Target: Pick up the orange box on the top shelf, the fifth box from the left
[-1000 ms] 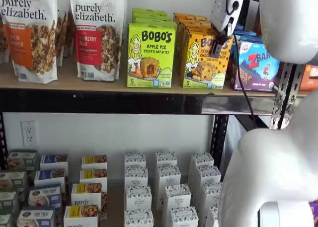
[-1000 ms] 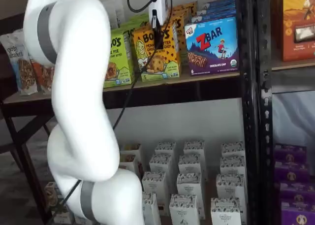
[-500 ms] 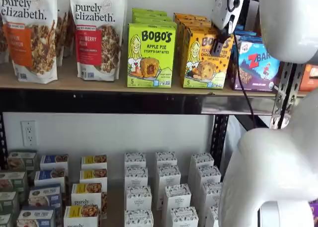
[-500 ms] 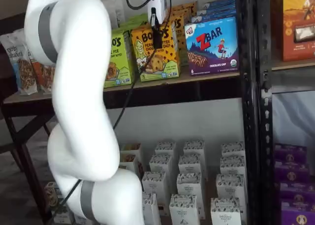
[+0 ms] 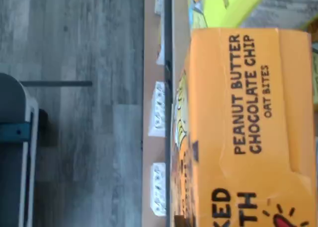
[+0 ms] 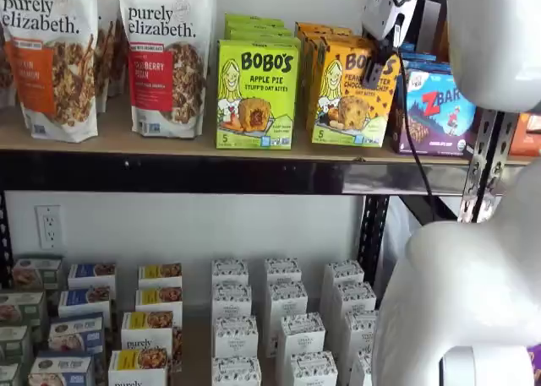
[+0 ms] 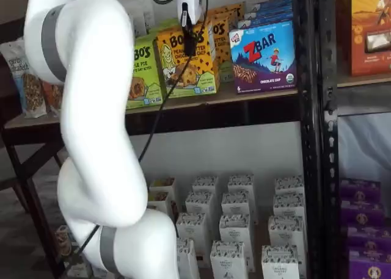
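Orange Bobo's box (image 6: pixel 352 93), clamped in the claw (image 6: pixel 381 58), tilts off the top shelf (image 6: pixel 169 141); withdrawal remains.

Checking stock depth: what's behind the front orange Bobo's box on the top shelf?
More orange cartons stand behind the orange box on the top shelf; how many is hidden.

Orange box (image 6: pixel 352 99): yellow-orange, cartoon girl print. Apple pie box (image 6: pixel 256 95): lime-green. ZBar box (image 7: pixel 264 57): blue-purple.
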Controlling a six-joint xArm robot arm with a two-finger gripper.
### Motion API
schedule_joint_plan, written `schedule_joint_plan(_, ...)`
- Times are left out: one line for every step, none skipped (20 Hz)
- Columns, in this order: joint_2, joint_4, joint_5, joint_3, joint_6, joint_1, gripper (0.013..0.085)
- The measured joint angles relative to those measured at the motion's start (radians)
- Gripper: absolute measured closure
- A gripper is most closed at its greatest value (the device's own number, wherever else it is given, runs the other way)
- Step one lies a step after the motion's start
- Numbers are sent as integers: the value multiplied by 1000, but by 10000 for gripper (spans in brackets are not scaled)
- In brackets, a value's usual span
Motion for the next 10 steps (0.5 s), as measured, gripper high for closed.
schedule_joint_plan(-6,8,16,-3,3,-1,610)
schedule_joint_plan(-13,15,33,-6,7,-1,610)
schedule_joint_plan(-22,20,55,-9,12,-1,610)
schedule_joint_plan(-33,23,70,-8,16,0,610)
schedule_joint_plan(-47,23,80,-1,19,2,610)
schedule_joint_plan(-64,24,86,10,21,3,610)
schedule_joint_plan(-81,28,93,20,23,2,610)
schedule_joint_plan(-100,34,101,32,25,0,610)
schedule_joint_plan(-119,42,103,46,25,-5,610)
schedule_joint_plan(-141,52,109,60,24,-10,610)
